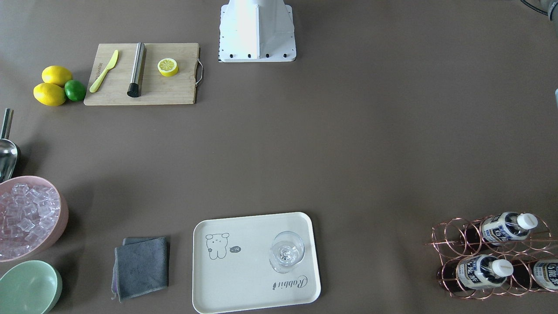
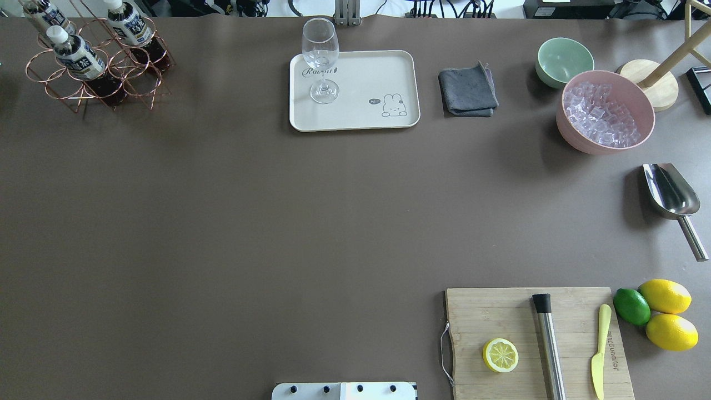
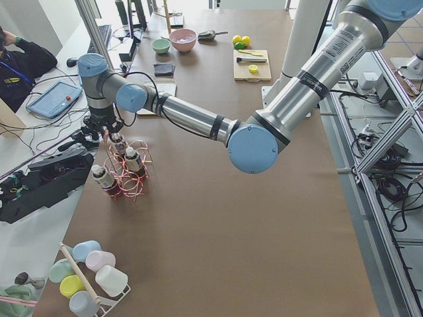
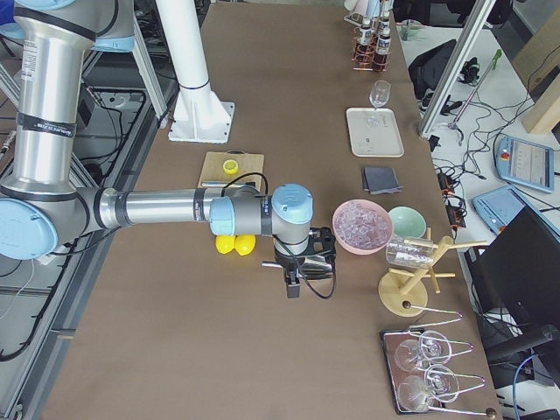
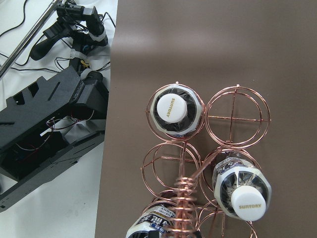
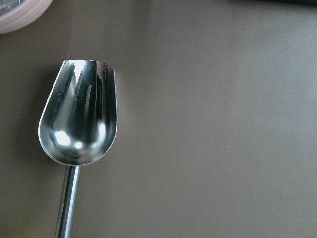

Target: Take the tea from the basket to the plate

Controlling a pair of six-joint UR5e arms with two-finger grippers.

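Plain in side views, left end effector and right end effector: left closed on the copper wire basket, right open and empty.

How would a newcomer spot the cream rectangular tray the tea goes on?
Along the brown table's far edge from the robot, between the copper wire basket and the folded grey cloth, lies the cream rectangular tray. It alone carries a clear stemmed glass.

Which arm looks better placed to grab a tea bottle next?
Left. The left gripper hangs over the basket of tea bottles; the right gripper is far off, above the metal scoop.
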